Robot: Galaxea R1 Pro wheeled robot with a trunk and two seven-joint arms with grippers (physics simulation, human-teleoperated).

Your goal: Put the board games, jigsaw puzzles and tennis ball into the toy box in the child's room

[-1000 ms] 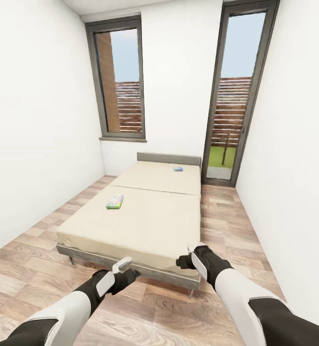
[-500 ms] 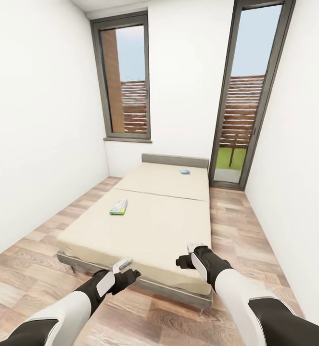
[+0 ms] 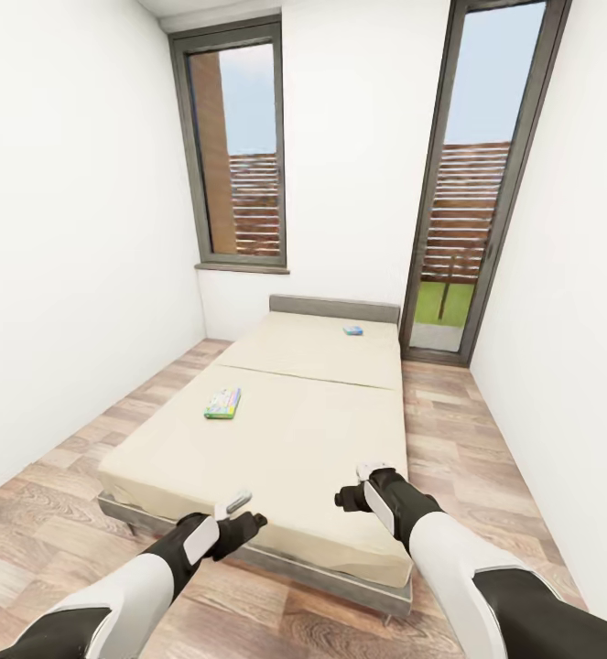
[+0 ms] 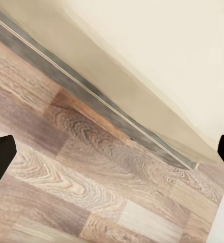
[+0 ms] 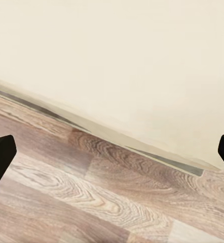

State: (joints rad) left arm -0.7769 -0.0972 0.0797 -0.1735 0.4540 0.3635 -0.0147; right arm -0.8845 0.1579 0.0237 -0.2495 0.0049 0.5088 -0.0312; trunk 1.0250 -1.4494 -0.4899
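Green game box (image 3: 222, 403) mid-bed (image 3: 340, 430), beyond left pincer (image 3: 244, 513), seemingly closed

Two board games (image 3: 223, 403) (image 3: 352, 330) lie well apart on the bed (image 3: 294, 430).

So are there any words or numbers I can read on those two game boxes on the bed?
Green-edged game box near the bed's left side: print too small and blurred to read.
Small blue game box near the headboard: too small to read.
No other words, numbers or signs can be read.
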